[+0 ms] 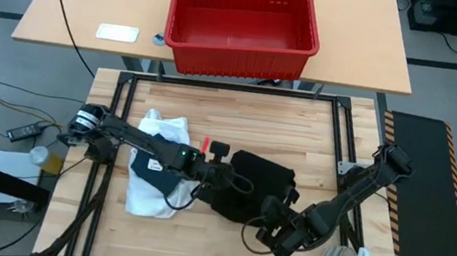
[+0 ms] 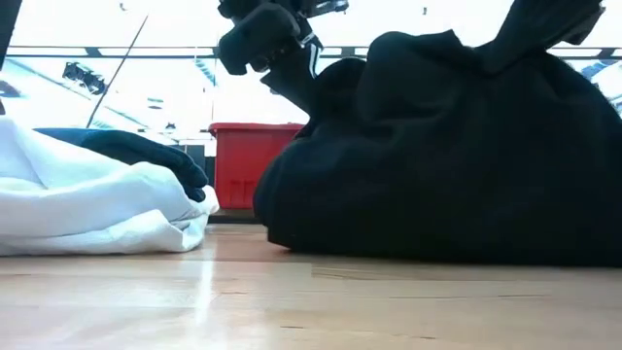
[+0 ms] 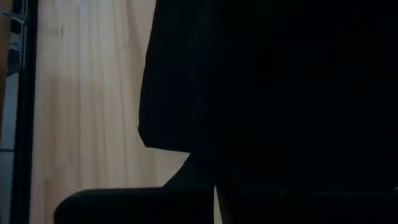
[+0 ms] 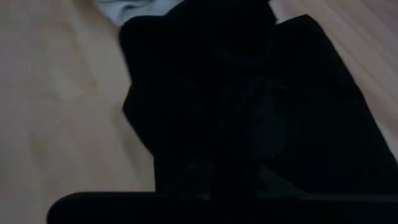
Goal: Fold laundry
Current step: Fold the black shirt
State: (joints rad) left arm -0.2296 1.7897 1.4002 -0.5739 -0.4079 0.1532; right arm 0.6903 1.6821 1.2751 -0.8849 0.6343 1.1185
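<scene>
From above, the black garment (image 1: 258,182) lies bunched at the table's (image 1: 316,130) middle, the white shirt (image 1: 157,165) just left of it with a dark piece on top. The left gripper (image 1: 224,176) is at the black cloth's left edge, fingers pressed together on it; the right gripper (image 1: 275,211) pinches its near edge. Bare wood lies open toward the red crate (image 1: 242,20) and to the right.

At table height, the black garment (image 2: 447,156) is gathered up in a heap, its bottom edge resting on the wood; the white shirt (image 2: 97,209) lies apart at left.

The left wrist view shows black cloth (image 3: 273,93) beside bare board.

The right wrist view shows the black garment (image 4: 249,93), wood on both sides.
</scene>
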